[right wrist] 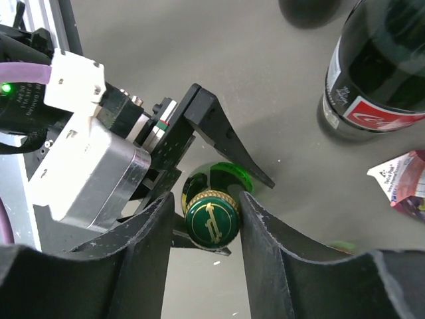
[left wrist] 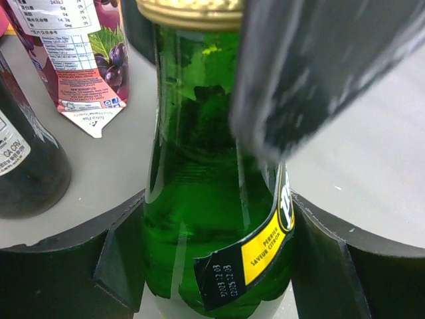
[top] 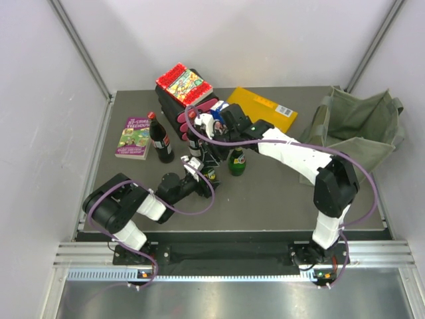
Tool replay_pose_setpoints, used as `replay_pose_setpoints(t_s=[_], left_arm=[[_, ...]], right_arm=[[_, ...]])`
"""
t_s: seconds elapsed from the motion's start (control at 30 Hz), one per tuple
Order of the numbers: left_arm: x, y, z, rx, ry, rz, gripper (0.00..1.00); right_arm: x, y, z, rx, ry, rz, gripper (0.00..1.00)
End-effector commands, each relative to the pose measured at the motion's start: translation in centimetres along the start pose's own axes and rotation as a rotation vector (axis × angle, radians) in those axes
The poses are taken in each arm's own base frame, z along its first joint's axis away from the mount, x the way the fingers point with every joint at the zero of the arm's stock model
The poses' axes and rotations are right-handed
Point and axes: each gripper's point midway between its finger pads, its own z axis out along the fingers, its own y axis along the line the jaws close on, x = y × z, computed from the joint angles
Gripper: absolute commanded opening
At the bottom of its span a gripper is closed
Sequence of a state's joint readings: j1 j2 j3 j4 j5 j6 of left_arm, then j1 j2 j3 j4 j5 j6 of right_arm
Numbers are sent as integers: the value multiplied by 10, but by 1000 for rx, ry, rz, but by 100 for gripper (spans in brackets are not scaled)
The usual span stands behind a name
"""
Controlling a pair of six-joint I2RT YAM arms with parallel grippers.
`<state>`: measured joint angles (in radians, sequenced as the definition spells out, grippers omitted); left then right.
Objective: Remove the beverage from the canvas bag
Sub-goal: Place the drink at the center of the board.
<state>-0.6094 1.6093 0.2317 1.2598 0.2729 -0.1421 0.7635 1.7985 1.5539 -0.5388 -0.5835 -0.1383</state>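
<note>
**Operator:** Which step is in hand?

**Technician:** Judged to be set-down. The olive-green canvas bag (top: 358, 123) slumps at the far right corner of the grey worktop (top: 279, 206). The green glass bottle with the gold cap (left wrist: 199, 259) is upright left of the worktop's centre, well apart from the bag, so extraction appears complete.

**Operator:** Tool state?

**Technician:** The left gripper (left wrist: 216, 206) grasps the bottle body, and both pads (left wrist: 126, 252) lie against the glass. The right gripper (right wrist: 209, 203) straddles the cap from above. It is not yet clamped.

**Operator:** Next move?

**Technician:** Probably a release. One gripper should let go before the other moves, then withdraw straight. A dark cola bottle (top: 161, 141) and a purple juice carton (left wrist: 86, 60) stand near.
</note>
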Motion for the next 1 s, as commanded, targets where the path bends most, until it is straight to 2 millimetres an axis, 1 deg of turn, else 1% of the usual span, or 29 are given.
replay_pose_setpoints(t_s=[0.0,0.1,0.13,0.17,0.2,0.23,0.27,0.3,0.33,0.4,0.43,0.57,0.6,0.63,0.67,0.73,0.77,0.83,0.87,0.93,0.97], left_arm=[[-100,-13,3,54,-378,96,0],[-100,-13,3,53,-377,93,0],[-100,-13,4,50,-375,90,0],[-100,-12,4,48,-374,85,0],[-102,-13,4,49,-378,83,3],[-103,-9,4,29,-379,74,6],[-104,-8,4,23,-381,62,11],[-107,-8,4,21,-383,60,22],[-105,-6,4,6,-370,45,28],[-111,-6,3,2,-374,37,39],[-111,-6,2,2,-371,37,49],[-113,-5,-4,-20,-346,44,66],[-112,-4,-6,-27,-335,45,74],[-109,-4,-8,-33,-324,50,78],[-113,-4,-12,-37,-330,52,78],[-103,-2,-16,-58,-296,45,79],[-107,-2,-20,-65,-303,44,80],[-97,1,-23,-81,-270,33,80],[-100,0,-26,-82,-273,35,81],[-93,1,-28,-91,-246,27,82],[-97,0,-31,-91,-256,31,83]], right_arm=[[-14,6,6,-11,-14,-41,43],[-18,6,5,-13,-21,-56,29],[-21,7,4,-15,-29,-67,18],[-23,7,3,-16,-32,-83,13],[-26,8,2,-15,-36,-95,10],[-32,7,-1,-7,-48,-109,5],[-37,6,-3,5,-60,-131,4],[-43,4,-6,20,-75,-146,3],[-50,3,-10,38,-93,-163,2],[-64,2,-15,56,-123,-206,1],[-67,1,-17,67,-131,-218,1],[-76,-4,-21,96,-150,-264,0],[-75,-6,-21,102,-150,-268,0],[-75,-8,-21,113,-149,-269,0],[-76,-9,-21,117,-155,-277,0],[-73,-10,-20,122,-153,-279,0],[-73,-11,-20,125,-159,-284,0],[-72,-10,-21,126,-162,-287,0],[-72,-10,-21,126,-164,-291,0],[-71,-10,-22,130,-166,-296,0],[-71,-11,-23,136,-170,-298,0]])
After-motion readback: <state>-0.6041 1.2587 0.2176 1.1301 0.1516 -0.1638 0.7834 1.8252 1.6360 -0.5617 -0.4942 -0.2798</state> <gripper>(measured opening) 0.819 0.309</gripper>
